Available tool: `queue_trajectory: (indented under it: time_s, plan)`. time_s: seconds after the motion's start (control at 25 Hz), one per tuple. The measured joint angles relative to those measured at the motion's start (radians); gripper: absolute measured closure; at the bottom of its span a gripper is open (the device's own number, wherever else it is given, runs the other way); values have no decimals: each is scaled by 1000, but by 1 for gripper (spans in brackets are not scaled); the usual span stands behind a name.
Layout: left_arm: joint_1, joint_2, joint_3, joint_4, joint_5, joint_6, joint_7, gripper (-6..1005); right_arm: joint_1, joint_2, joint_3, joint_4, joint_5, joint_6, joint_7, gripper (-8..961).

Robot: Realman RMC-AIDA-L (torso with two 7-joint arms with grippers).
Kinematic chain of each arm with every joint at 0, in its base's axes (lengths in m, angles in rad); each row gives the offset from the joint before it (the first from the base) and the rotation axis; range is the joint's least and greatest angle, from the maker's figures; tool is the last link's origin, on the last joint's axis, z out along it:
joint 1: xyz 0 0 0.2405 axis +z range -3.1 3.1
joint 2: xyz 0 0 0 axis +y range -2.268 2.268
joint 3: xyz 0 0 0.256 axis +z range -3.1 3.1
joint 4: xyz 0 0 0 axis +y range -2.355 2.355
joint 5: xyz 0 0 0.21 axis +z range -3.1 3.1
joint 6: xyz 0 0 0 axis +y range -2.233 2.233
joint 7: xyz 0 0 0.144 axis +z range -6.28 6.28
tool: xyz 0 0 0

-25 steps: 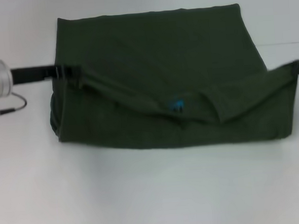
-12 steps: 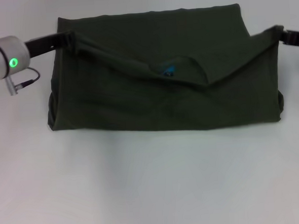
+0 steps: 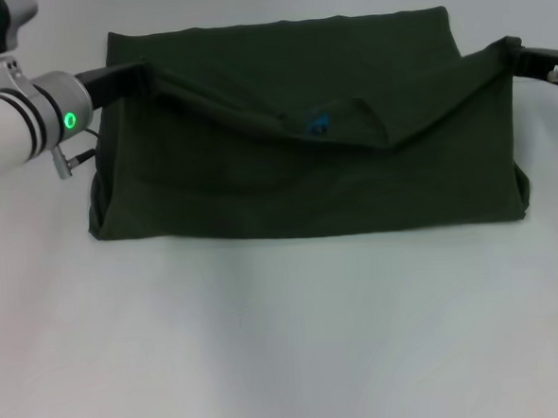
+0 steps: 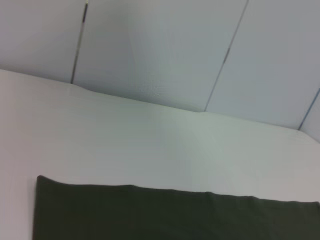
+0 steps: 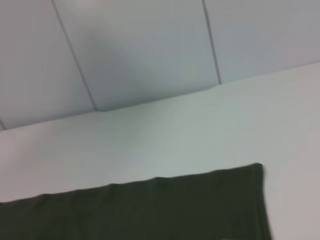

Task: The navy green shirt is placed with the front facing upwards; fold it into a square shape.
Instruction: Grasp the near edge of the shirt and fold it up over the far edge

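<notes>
The navy green shirt (image 3: 306, 179) lies on the white table as a wide dark olive band, partly folded. Its upper layer is lifted at both ends and sags in the middle, where the neck label's blue print (image 3: 318, 125) shows. My left gripper (image 3: 136, 76) is shut on the left corner of that layer, near the shirt's far edge. My right gripper (image 3: 518, 52) is shut on the right corner, at about the same depth. The left wrist view shows the shirt's far edge with one corner (image 4: 175, 215). The right wrist view shows the shirt (image 5: 150, 210) with one corner.
The white table (image 3: 287, 341) stretches bare in front of the shirt and on both sides. A pale panelled wall (image 4: 150, 50) rises behind the table's far edge. The left arm's silver wrist with a green light (image 3: 69, 119) hangs over the table's left side.
Both grippers have carried the lifted edge away from me, toward the shirt's far edge. The fold at the near side has flattened and the blue label has moved farther back.
</notes>
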Motion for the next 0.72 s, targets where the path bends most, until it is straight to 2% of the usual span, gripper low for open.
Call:
queue_trajectory:
  time_s: [0.04, 0.08, 0.16, 0.72]
  plan:
    - [-1, -7, 1, -12, -24, -20, 31, 998, 1, 13, 0, 13, 24, 35, -42, 789]
    - [-1, -7, 1, -12, -24, -20, 31, 998, 1, 13, 0, 13, 24, 35, -42, 787]
    - [-2, -15, 1, -23, -52, -37, 66, 997, 2, 32, -1, 18, 52, 65, -88, 784]
    - [3, -27, 27, -26, -80, -40, 90, 984, -6, 43, -4, 19, 62, 70, -103, 762]
